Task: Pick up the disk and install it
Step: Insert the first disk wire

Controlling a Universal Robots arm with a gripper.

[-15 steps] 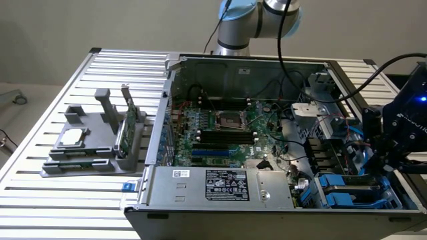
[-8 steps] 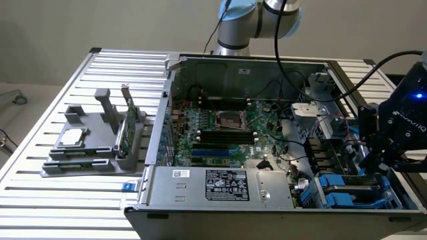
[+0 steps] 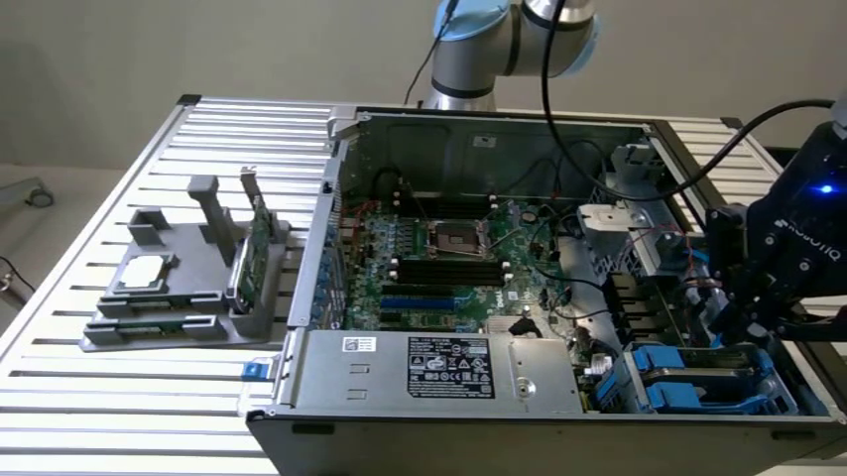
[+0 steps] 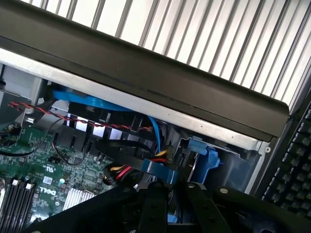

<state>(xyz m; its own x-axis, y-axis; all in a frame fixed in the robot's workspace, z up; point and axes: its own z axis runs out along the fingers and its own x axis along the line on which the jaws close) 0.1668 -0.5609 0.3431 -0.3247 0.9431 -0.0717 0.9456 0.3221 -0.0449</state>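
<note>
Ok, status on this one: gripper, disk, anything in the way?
Gripper low over drive bay, exterior view's right; grip unconfirmed. Blue-framed disk in bay beneath it. Cables bunched beside the bay.

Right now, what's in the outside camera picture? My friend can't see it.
An open computer case lies on a slatted metal table, green motherboard showing. At the exterior view's right, the robot's black pincer hangs over blue drive carriers.

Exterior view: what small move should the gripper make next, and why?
Probably a slow, short shift to the left, keeping about the same height: the gripper sits low inside the computer case, just above the blue carriers, with cables crowding that corner.
</note>
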